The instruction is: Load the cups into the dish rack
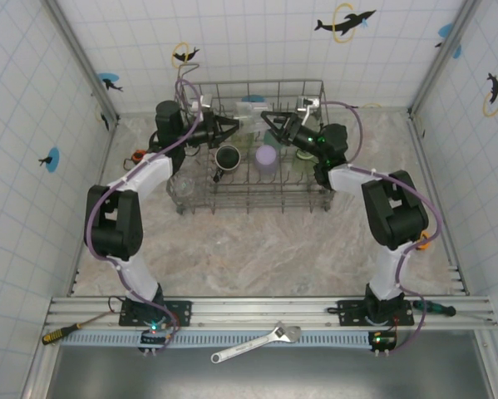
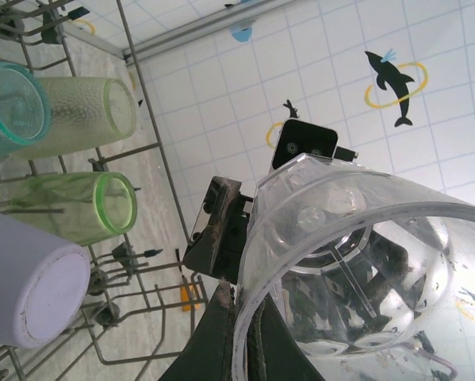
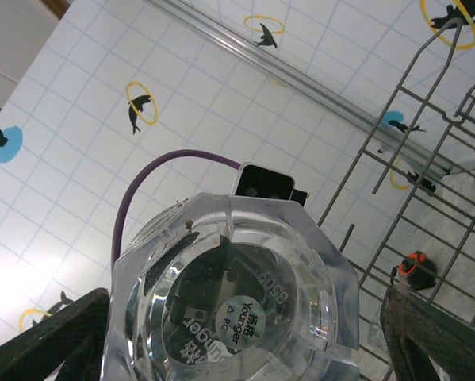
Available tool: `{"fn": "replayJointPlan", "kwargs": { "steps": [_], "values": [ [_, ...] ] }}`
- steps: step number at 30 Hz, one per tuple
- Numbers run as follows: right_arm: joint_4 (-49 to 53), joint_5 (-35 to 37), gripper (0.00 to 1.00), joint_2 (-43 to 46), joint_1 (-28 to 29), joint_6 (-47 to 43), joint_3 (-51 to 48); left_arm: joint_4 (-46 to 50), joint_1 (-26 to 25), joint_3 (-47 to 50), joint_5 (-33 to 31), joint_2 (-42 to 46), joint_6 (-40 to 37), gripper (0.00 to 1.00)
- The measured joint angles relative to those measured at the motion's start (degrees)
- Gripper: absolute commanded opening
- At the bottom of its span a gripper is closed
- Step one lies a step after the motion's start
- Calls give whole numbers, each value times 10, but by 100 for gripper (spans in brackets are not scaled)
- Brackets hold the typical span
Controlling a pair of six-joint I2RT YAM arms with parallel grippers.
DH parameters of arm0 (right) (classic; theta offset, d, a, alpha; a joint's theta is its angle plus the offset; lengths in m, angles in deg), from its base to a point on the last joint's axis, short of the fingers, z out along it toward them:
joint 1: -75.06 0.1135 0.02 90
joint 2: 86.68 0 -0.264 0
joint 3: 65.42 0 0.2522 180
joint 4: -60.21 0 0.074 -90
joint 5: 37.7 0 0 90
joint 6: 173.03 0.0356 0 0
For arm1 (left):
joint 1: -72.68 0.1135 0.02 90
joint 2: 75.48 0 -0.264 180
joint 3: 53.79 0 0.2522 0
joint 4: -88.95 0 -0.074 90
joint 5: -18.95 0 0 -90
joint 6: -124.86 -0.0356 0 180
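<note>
The cups are small plastic tumblers, and several are hard to make out. From above, the clear ones nearly vanish against the grey wire dish rack (image 1: 265, 82). A clear tumbler inside the rack's front-left corner is hard to see.

The clear faceted cup (image 3: 229, 309) between the two arms is cut off at the bottom edge of both wrist views. The left gripper (image 2: 241, 345) is clamped tight on that cup's wall at the rim. The right gripper (image 3: 245, 341) stands wide apart around the cup's base, with a gap showing beside one finger (image 3: 435, 333); whether the other finger touches, I cannot tell. The cup hangs over the back part of the rack. It is colourless, with a many-sided base bearing a round white label.

Counted in the rack:
- one black cup (image 1: 227, 155)
- one lavender cup (image 1: 267, 156)
- one translucent green cup (image 2: 82, 208)
- one teal-rimmed cup (image 2: 11, 103)
- one pale textured clear cup (image 2: 86, 115)
- one plain clear cup

At the near edge lie one silver wrench (image 1: 257, 342), a yellow-handled screwdriver (image 1: 61, 333) and a green-handled screwdriver (image 1: 431, 307).
</note>
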Motion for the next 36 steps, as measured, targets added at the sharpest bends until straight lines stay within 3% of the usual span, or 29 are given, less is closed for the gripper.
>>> {"fn": "replayJointPlan", "kwargs": {
  "steps": [3, 7, 12, 13, 15, 21, 30, 32, 36],
  "values": [
    [-8, -1, 79, -3, 0, 9, 0, 0, -1, 0, 0, -5, 0, 0],
    [-24, -2, 58, -8, -1, 34, 0, -3, -3, 2, 1, -7, 0, 0],
    [-37, -3, 43, -8, -1, 49, 1, -11, -3, 3, 4, -7, 0, 15],
    [-37, -4, 40, -8, -1, 47, 1, -11, -3, 3, 4, -7, 3, 22],
    [-37, -4, 38, -8, -1, 44, 1, -9, -4, 3, 4, -7, 9, 37],
    [-25, 0, 34, -7, -9, 25, 1, -5, -5, -2, 2, -8, 13, 50],
    [92, 23, 33, 32, -21, -76, 1, -4, 5, -7, -19, -4, 30, 82],
    [121, 28, 33, 48, -21, -104, 1, -2, 8, -10, -27, 3, 31, 94],
    [169, 38, 33, 66, -21, -151, 10, 17, 18, -20, -47, 31, 25, 97]
  ]
}}
